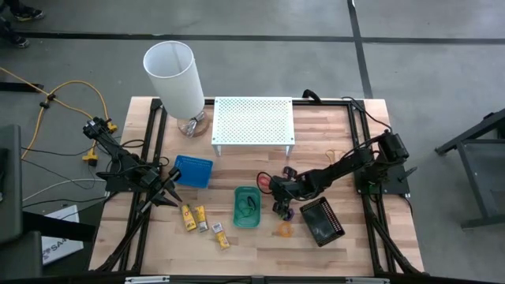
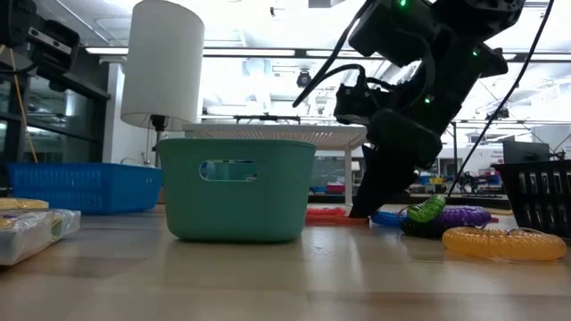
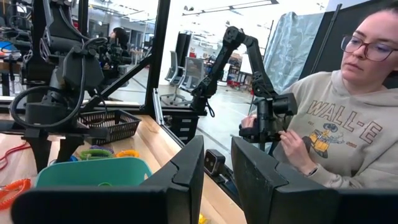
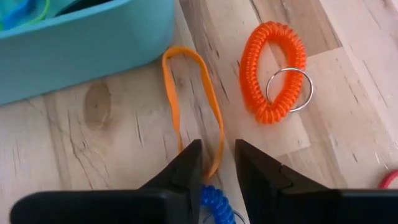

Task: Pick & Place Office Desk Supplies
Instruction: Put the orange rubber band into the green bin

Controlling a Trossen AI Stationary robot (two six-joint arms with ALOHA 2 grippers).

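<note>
Beside green tray (image 1: 246, 207): right hand (image 4: 217, 167) over orange band (image 4: 194, 106), jaws apart.

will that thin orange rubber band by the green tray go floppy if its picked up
Probably: the orange rubber band lies as a thin, flat, stretched loop, so it should droop and weigh little. Being so flat on the table, it may slip from the right gripper.

We see a wooden counter (image 1: 331, 166). Around its green tray (image 1: 247, 207) lie a blue tray (image 1: 193, 170), yellow-and-white blocks (image 1: 203, 222), a black tray (image 1: 321, 221), an orange coil (image 1: 284, 229), and beyond, a white shelf (image 1: 253, 122) and lamp (image 1: 175, 79).
</note>
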